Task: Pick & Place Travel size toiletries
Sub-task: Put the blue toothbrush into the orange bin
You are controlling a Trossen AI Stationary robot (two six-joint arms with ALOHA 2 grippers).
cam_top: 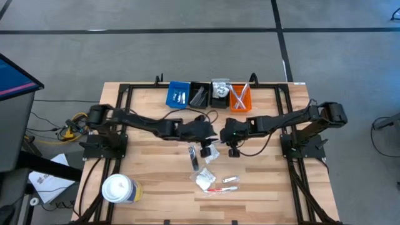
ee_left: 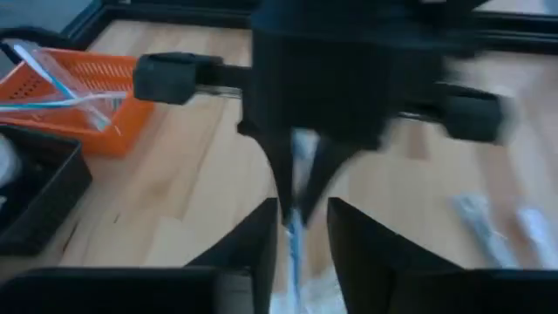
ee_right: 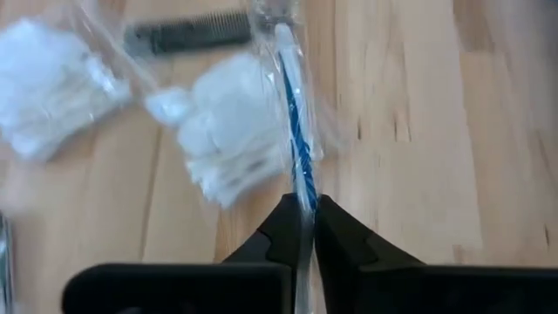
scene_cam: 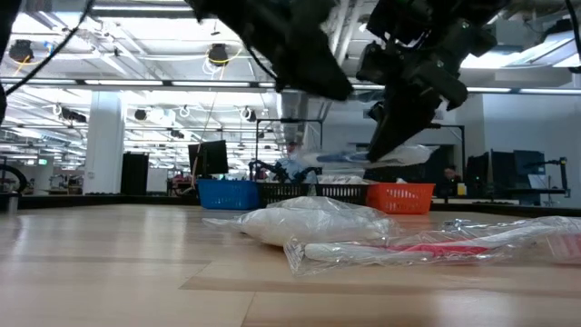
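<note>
A clear sachet with a blue-and-white toothbrush [ee_right: 295,131] hangs over the middle of the table, and my right gripper [ee_right: 302,202] is shut on it. My left gripper [ee_left: 302,214] faces it from the table's left, open, one finger on either side of the sachet's other end [ee_left: 296,240]; I see no touch. More travel size toiletries lie on the wood below: white sachets [cam_top: 206,180], a black comb [ee_right: 187,35] and a red toothbrush in a clear sachet [scene_cam: 427,247]. My right gripper pinches one end of the toothbrush sachet [ee_right: 302,187] between its two fingers. The fingers slant down from the table's right and lie along the sachet, which sticks out ahead of them. The sachet [scene_cam: 363,156] is lifted clear of the table, about level.
Blue [cam_top: 178,94], black [cam_top: 200,94] and orange [cam_top: 240,97] bins stand in a row at the far edge, the orange one holding toothbrush sachets. A large white tub [cam_top: 119,189] stands at the near left. Bare wood lies to the right of the loose items.
</note>
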